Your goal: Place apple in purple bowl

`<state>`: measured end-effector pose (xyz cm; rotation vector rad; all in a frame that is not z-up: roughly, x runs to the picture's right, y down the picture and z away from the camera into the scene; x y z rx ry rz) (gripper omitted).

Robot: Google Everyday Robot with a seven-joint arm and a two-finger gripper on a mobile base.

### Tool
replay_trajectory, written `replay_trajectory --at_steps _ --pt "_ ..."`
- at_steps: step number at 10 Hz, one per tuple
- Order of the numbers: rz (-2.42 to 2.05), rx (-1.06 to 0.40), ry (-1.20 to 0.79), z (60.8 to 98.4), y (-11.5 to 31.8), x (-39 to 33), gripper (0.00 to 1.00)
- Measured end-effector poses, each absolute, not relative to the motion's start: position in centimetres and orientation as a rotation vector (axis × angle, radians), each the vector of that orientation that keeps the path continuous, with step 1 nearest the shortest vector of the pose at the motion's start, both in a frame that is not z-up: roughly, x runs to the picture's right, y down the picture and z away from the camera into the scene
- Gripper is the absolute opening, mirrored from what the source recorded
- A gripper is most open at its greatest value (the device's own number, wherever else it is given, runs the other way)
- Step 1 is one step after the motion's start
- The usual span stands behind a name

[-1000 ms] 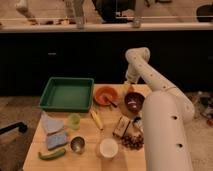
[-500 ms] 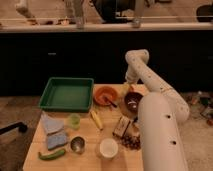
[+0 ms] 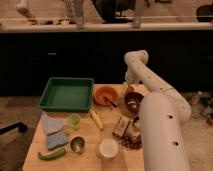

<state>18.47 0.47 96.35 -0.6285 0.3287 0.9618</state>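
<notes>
Little has moved: the gripper still hangs just behind the purple bowl, jaws apart, suggesting the apple is not yet grasped.

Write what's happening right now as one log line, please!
pincer: open, low behind purple bowl | apple: beside pincer, outside bowl | bowl: no fruit inside | stage: grasp not yet made

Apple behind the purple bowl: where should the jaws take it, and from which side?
Grip the apple across its middle, coming down from above. It is small, round and smooth, so any opposite sides serve, and the purple bowl crowds its near side. The gripper hangs just over it, jaws open.
</notes>
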Motion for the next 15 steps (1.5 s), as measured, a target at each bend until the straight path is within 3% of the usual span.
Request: replay_trajectory --at_steps 15 --pt "0.948 -0.655 0.331 99.2 1.9 17.0 0.80"
